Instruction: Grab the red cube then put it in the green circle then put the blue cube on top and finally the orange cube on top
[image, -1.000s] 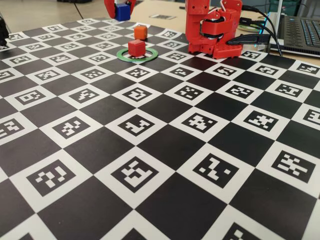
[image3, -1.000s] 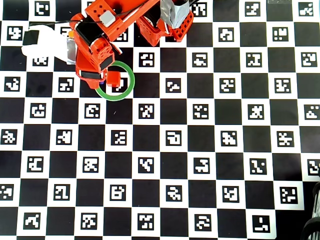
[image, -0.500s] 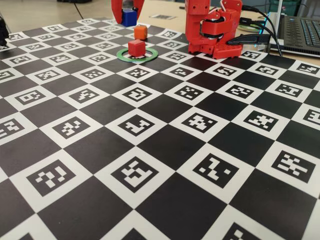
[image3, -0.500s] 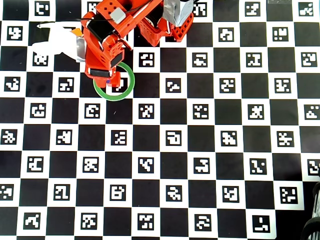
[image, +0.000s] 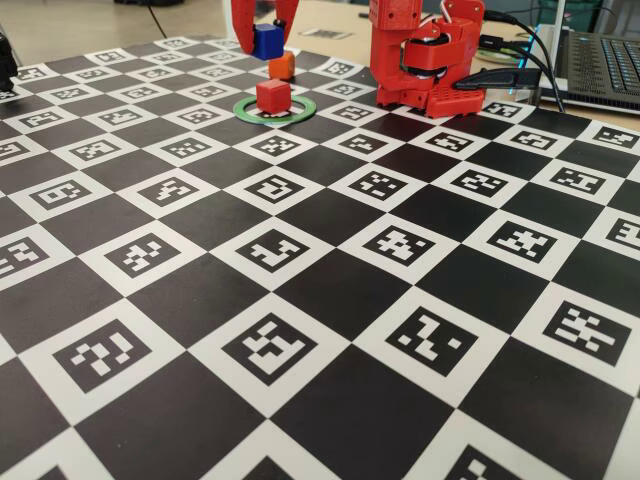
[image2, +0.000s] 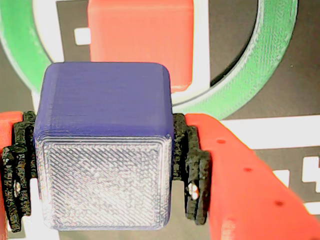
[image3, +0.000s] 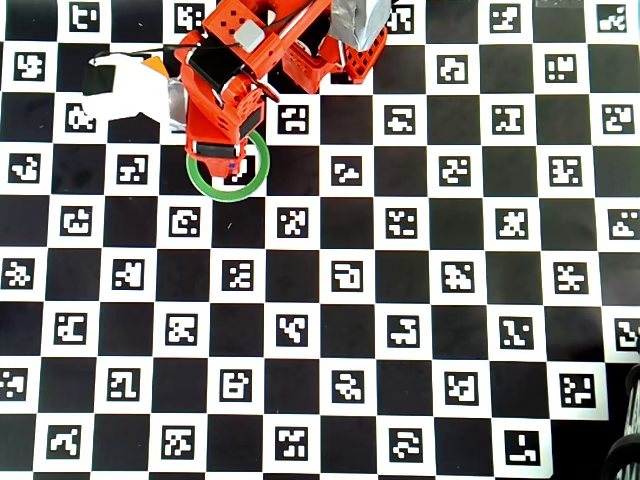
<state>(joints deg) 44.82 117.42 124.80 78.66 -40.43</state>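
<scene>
The red cube (image: 272, 96) sits inside the green circle (image: 300, 112) on the checkered board. My gripper (image: 267, 42) is shut on the blue cube (image: 267, 40) and holds it in the air above the red cube, clear of it. In the wrist view the blue cube (image2: 105, 145) is clamped between the black pads (image2: 192, 170), with the red cube (image2: 140, 40) and the green circle (image2: 270, 65) below. The orange cube (image: 282, 67) stands on the board just behind the ring. In the overhead view my arm (image3: 225, 100) hides the red cube and most of the blue one, but not all of the orange one; part of the green circle (image3: 203, 184) shows.
The arm's red base (image: 425, 70) stands to the right of the ring in the fixed view. Cables (image: 510, 62) and a laptop (image: 600, 60) lie behind it off the board. The marker board (image: 320, 300) stretches toward the camera.
</scene>
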